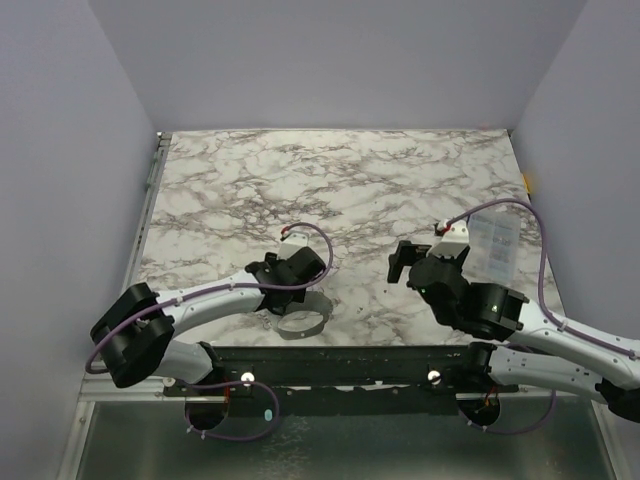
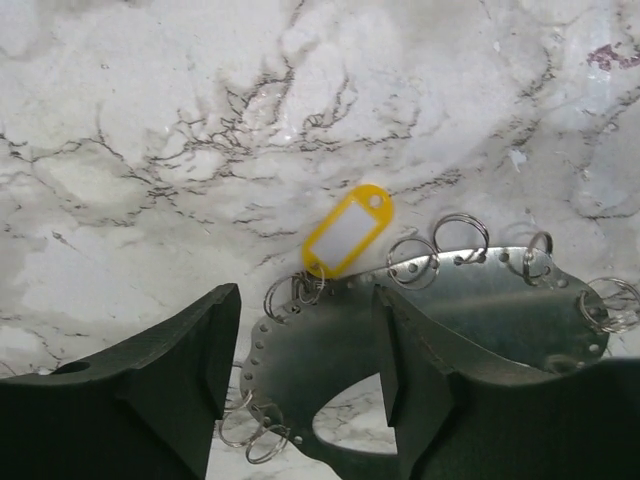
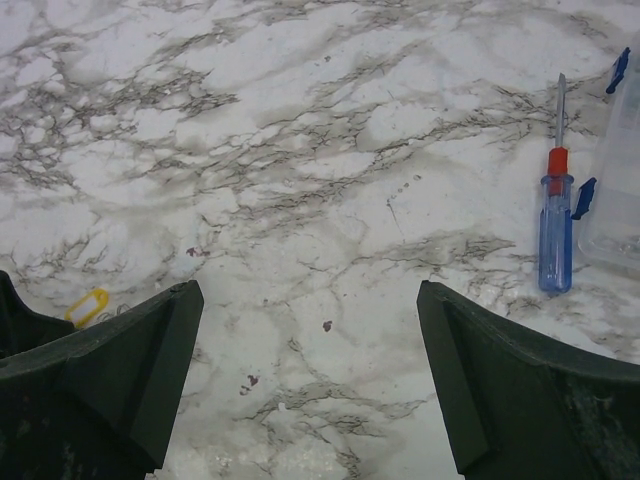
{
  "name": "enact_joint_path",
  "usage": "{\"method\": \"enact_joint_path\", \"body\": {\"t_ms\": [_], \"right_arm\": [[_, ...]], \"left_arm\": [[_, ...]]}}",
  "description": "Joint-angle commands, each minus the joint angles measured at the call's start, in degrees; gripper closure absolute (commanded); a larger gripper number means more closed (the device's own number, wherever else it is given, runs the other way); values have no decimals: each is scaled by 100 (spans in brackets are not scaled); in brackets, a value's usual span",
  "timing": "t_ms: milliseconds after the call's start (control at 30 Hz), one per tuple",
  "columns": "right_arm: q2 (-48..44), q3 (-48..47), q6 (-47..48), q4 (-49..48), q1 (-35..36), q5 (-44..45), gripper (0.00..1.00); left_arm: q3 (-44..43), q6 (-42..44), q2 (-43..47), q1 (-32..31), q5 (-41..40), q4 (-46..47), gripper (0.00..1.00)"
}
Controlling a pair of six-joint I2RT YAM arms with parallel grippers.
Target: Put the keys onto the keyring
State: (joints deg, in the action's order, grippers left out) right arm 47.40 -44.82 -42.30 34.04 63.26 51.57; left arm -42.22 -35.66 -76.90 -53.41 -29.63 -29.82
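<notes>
Thin wire keyrings (image 2: 415, 262) line the rim of a grey disc (image 2: 480, 300), lower centre of the left wrist view, 1 touching a yellow tag (image 2: 347, 230). The left gripper (image 2: 306, 335) stands part open astride that rim, seemingly gripping nothing. The right gripper (image 3: 308, 300) gapes wide, empty, over the counter (image 3: 330, 150).

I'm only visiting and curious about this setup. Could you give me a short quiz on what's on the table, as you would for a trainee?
1. True or false: the right hand grips the blue-and-red screwdriver.
2. The plastic tag beside the grey perforated metal plate is: A yellow, B green, C black.
3. Which hand is nearest that plate?
Key: 1 false, it is open and empty; 2 A; 3 the left hand.
</notes>
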Motion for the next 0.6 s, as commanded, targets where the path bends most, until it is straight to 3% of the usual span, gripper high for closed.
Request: {"method": "enact_joint_path", "body": {"t_ms": [0,300,567], "right_arm": [[-127,202,112,-240,-3,12,0],[-180,245,222,-275,4,-103,0],[-245,351,343,-392,-1,-142,0]], "left_arm": [[-71,469,-222,277,-31,252,42],[-348,892,-995,568,577,692,49],[-417,954,-841,577,790,713,39]]}}
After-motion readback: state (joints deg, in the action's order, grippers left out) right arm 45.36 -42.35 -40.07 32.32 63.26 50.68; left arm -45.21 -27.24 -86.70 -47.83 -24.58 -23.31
